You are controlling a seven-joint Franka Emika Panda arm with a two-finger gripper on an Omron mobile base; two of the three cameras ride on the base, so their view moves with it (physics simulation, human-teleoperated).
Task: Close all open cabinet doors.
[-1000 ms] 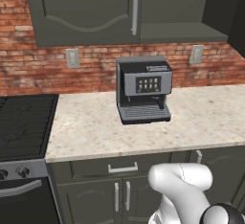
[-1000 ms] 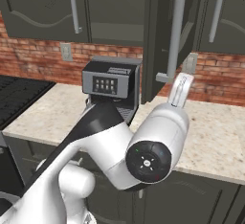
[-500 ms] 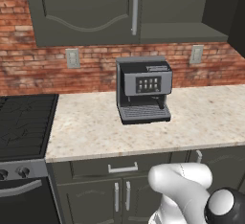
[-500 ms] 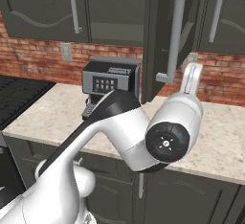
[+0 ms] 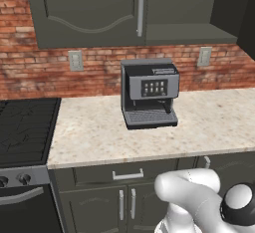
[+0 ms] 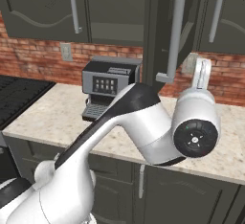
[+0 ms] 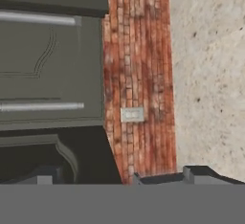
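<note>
We see 1 open cabinet door (image 6: 160, 31) sticking out toward us above the desk (image 5: 199, 122), and 2 shut doors (image 7: 50, 70) side by side in the hand view. 1 coffee machine (image 5: 149, 100) sits on the desk. Since 1 second ago, our arm's big white elbow has risen higher. We cannot tell how the jaws stand.
</note>
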